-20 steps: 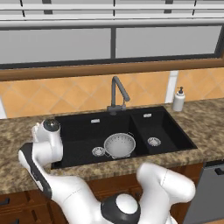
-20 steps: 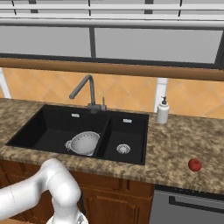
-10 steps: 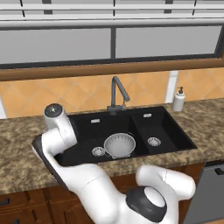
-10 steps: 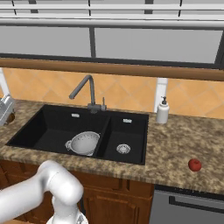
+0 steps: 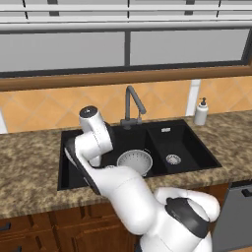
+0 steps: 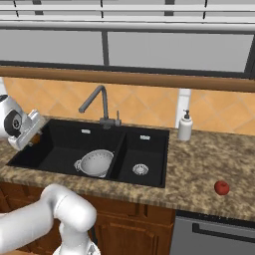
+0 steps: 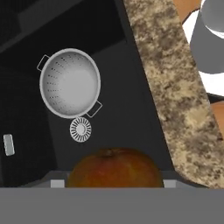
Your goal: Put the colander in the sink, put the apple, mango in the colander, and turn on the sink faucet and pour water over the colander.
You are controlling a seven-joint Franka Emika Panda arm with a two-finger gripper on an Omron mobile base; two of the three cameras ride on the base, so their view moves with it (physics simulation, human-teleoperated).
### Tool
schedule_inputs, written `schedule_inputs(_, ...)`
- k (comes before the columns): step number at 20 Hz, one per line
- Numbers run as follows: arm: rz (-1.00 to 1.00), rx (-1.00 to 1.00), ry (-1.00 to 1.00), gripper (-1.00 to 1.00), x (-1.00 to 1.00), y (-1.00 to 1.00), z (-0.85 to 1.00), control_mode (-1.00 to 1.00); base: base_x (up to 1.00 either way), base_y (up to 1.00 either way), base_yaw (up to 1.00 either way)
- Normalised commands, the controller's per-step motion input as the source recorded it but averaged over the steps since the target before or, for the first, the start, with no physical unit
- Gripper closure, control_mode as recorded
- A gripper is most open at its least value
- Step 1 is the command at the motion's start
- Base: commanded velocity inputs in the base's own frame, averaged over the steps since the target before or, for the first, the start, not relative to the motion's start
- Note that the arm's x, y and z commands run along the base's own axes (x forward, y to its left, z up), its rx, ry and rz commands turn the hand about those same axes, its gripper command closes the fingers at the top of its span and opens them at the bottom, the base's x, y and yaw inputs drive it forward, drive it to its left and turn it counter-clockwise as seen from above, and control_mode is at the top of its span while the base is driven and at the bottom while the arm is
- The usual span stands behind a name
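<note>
One colander [image 5: 134, 162] in big basin of sink [image 6: 60, 144]. One apple [image 6: 221, 187] on tabletop [image 6: 209, 169]. Pincer [image 7: 114, 183] clamped on one mango [image 7: 114, 169].

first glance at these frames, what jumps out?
The gripper holds the mango over the left end of the sink. Below it the colander sits empty in the large basin, next to the drain. The apple lies alone on the counter, right of the sink.

Even, flat rendered light with no glare; the black sink [image 5: 187, 142] reads dim inside, faint shadow under the colander [image 7: 70, 83], edges soft and pixelated throughout.
</note>
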Motion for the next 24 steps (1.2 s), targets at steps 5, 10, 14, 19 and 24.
schedule_inputs(5, 0.00, -0.12, 0.08, 1.00, 0.02, -0.68, -0.39, -1.00, 0.00, 0.00, 0.00)
schedule_inputs(10, 0.02, -0.10, 0.18, 1.00, 0.09, -0.47, -0.33, -1.00, 0.00, 0.00, 0.00)
schedule_inputs(14, 0.00, -0.13, 0.33, 1.00, 0.19, -0.28, -0.20, -1.00, 0.00, 0.00, 0.00)
schedule_inputs(19, 0.02, -0.17, 0.08, 1.00, 0.22, -0.25, -0.26, -1.00, 0.00, 0.00, 0.00)
schedule_inputs(24, 0.03, -0.04, 0.01, 1.00, 0.22, -0.45, -0.10, -1.00, 0.00, 0.00, 0.00)
